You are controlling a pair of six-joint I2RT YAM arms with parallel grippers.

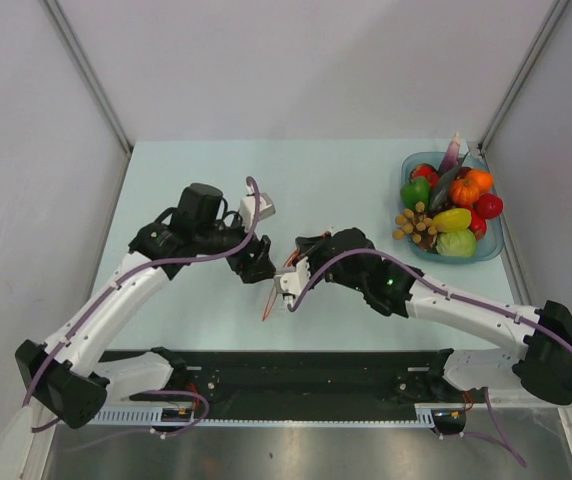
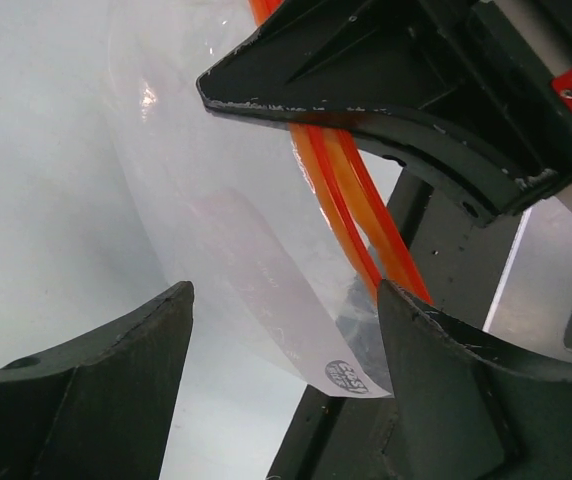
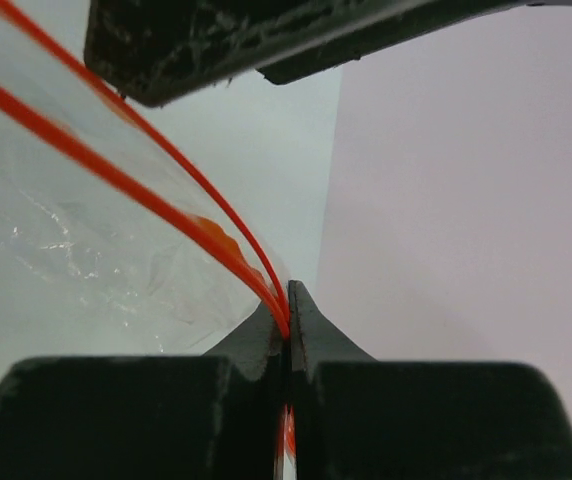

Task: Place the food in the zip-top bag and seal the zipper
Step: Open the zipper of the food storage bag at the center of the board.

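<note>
The clear zip-top bag [image 2: 216, 210] hangs between my two grippers near the table's middle. In the top view only its orange-red zipper [image 1: 269, 300] shows clearly. My right gripper [image 3: 288, 322] is shut on one end of the zipper [image 3: 116, 175], whose two tracks spread apart beyond the jaws. My left gripper [image 2: 286, 295] is open, with a finger on each side of the bag's lower corner, just below the zipper [image 2: 351, 190]. In the top view the left gripper [image 1: 258, 262] and the right gripper [image 1: 288, 283] nearly touch. The food [image 1: 453, 200] lies heaped in a tray at the far right.
The translucent blue tray [image 1: 494, 245] stands at the back right by the right wall. A black rail [image 1: 296, 375] runs along the near edge between the arm bases. White walls close in the left, back and right sides.
</note>
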